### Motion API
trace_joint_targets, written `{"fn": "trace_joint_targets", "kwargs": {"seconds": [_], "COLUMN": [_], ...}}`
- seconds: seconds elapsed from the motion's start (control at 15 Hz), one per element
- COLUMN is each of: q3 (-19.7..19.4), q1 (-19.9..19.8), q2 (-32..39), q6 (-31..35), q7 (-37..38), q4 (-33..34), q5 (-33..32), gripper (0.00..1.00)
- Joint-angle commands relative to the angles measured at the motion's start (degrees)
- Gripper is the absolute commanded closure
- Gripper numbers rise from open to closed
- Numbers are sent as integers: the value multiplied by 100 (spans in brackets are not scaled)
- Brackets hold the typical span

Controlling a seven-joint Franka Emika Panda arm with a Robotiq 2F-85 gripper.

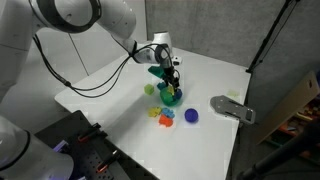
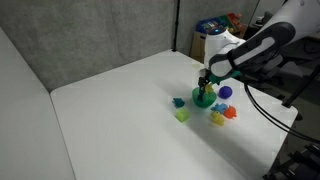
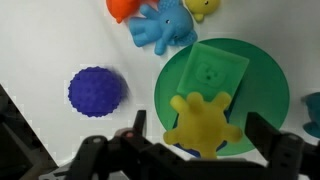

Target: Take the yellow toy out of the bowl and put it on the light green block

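The yellow toy has a spiky outline and lies in the teal-green bowl at its far side. A green square piece lies in the bowl beside it. My gripper is open, with one finger on each side of the toy and a gap to both. In both exterior views the gripper hovers over the bowl. The light green block stands on the table beside the bowl. It is out of the wrist view.
A blue spiky ball lies near the bowl. A blue toy, an orange piece and a small yellow piece cluster next to it. A grey flat object lies toward the table edge.
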Motion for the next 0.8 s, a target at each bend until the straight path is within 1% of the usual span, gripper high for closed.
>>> {"fn": "trace_joint_targets", "kwargs": {"seconds": [0.0, 0.13, 0.2, 0.27, 0.33, 0.47, 0.6, 0.67, 0.73], "q3": [-198, -252, -291, -328, -356, -454, -492, -499, -510], "q1": [200, 273, 324, 367, 405, 503, 537, 547, 561], "q2": [237, 301, 321, 327, 330, 331, 249, 179, 121], "q6": [54, 45, 26, 22, 14, -68, -154, -189, -200], "q7": [253, 301, 333, 370, 382, 479, 529, 525, 519], "q4": [290, 340, 347, 344, 341, 349, 306, 265, 229], "q5": [-118, -120, -143, -160, -178, -258, -288, -296, -312], "gripper": [0, 0, 25, 27, 34, 53, 68, 74, 75]}}
